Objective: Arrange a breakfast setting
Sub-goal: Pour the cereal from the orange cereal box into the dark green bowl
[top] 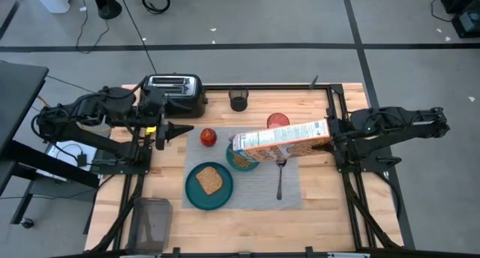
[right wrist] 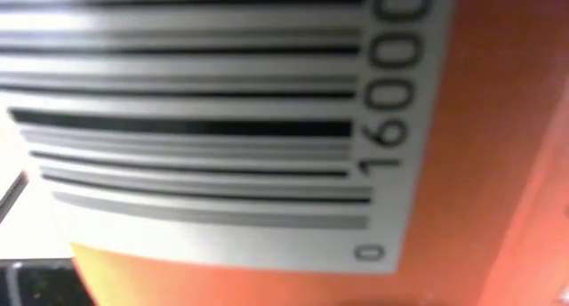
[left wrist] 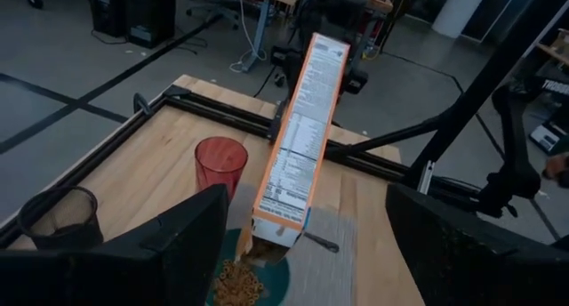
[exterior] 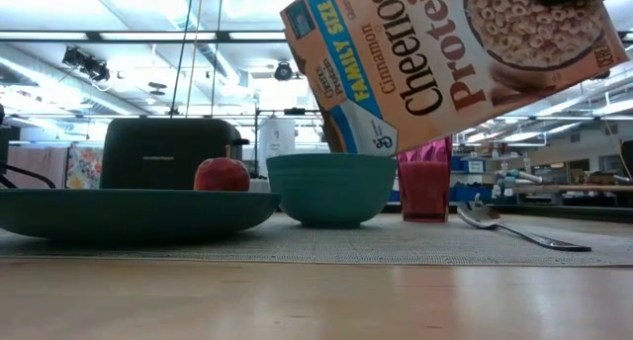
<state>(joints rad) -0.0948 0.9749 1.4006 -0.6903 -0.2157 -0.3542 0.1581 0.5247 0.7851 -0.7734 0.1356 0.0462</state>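
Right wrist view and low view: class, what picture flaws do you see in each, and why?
Right wrist view: the Cheerios box fills the frame, so close that its barcode is soft and blurred. Low view: the bare table in front is out of focus, while the teal bowl and spoon are sharper; bright ceiling lights glare behind.

Cheerios box tilted in the air, open corner down over teal bowl. Pink cup just beside the bowl, spoon lying on placemat. Apple before black toaster; plate nearest.
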